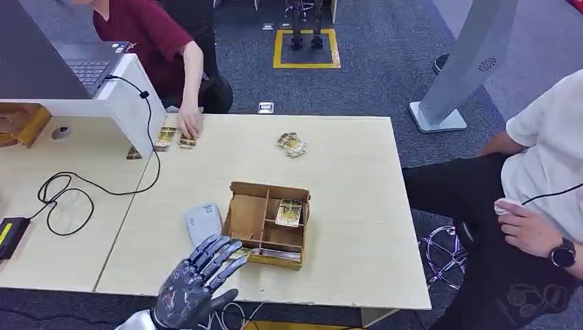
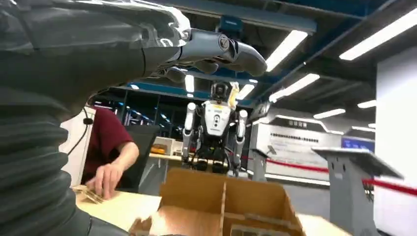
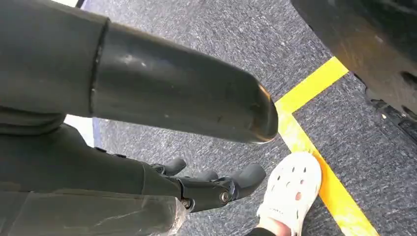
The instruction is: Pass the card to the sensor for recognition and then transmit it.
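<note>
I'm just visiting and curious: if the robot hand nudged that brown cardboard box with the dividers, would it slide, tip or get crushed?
The brown cardboard divider box is low, wide and flat on the pale wooden table, so it would probably slide rather than tip. It holds little beyond a few cards, so it is likely light. Its thin walls may bend under a firm push from the left robot hand.

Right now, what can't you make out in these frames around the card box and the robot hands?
- Card print: card in the box is too small to read, head view.
- Near edge of the wooden box: left robot hand covers the card there.
- Box interior: cut off by the frame edge, left wrist view.
- Left robot hand's fingertips: foreshortened, left wrist view.
- Right robot hand: some fingers partly hidden; nothing seen in it.
</note>
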